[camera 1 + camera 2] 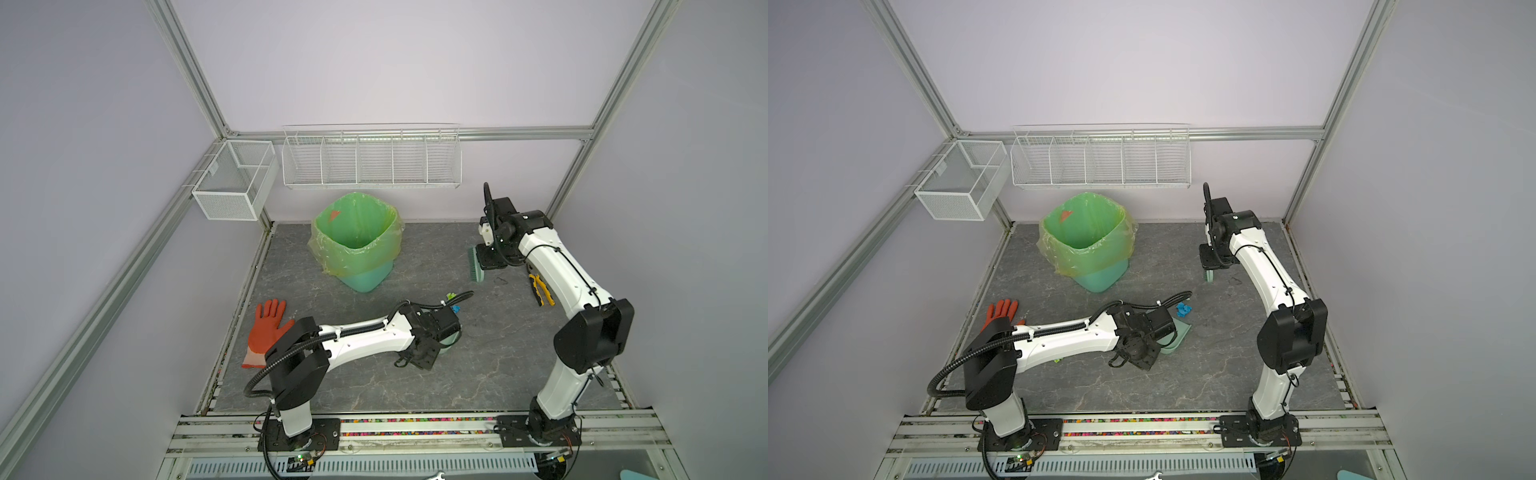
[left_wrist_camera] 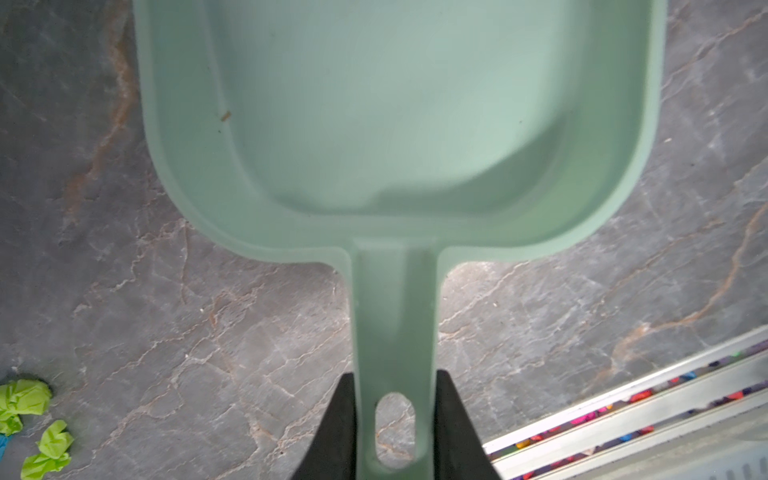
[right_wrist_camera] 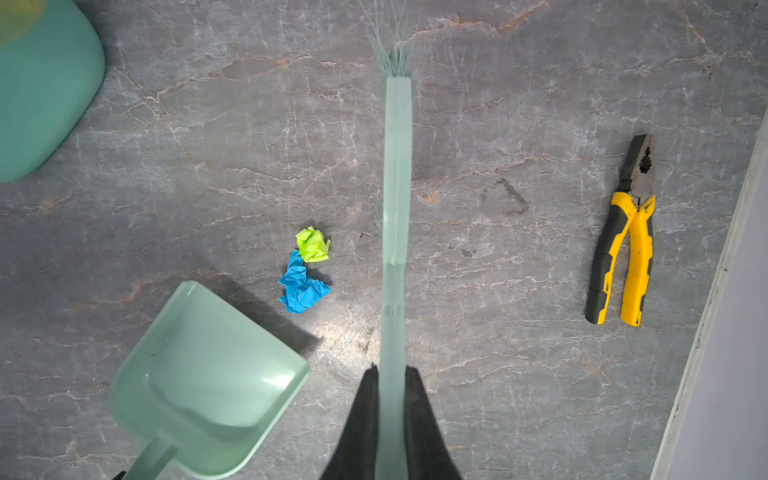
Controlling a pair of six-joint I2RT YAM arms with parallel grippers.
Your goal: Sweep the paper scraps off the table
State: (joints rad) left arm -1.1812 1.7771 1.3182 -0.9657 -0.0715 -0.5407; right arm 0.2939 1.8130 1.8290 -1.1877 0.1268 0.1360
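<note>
Table (image 1: pixel 478 374): flat dark grey slab with pale and rusty marble veins, matt and smooth enough for bristles to slide; edged by metal rails.
Bin (image 1: pixel 361 282): teal plastic tub, rounded corners, lined with a thin crinkled green bag; parked at the back, likely as the place to tip the dustpan.
Glove (image 1: pixel 266 328): orange-red rubber, lying flat with fingers spread near the left edge; no part of the sweep.
Dustpan (image 3: pixel 208 374): pale mint moulded plastic, shallow scoop with raised rim and a slim handle with a hanging slot; empty, set low with its open lip turned toward the scraps, probably to catch them.
Left gripper (image 2: pixel 395 382): black fingers narrowed onto the handle, one on each side beside the slot, for a steady hold.
Brush (image 3: pixel 397 166): long mint bar, fine pale bristles fraying at the far end; poised on the scraps' far side from the pan, suiting a stroke toward it; contact with the table not clear.
Right gripper (image 3: pixel 391 374): clamped tight on the brush's near end.
Pliers (image 3: pixel 623 241): yellow and black grips, steel nose; lying well apart by the right edge.
Paper scraps (image 3: pixel 303 286): crumpled light bits, blue touching lime, on the table between pan lip and brush; more lime bits (image 2: pixel 25 403) lying off to one side of the pan's handle.
</note>
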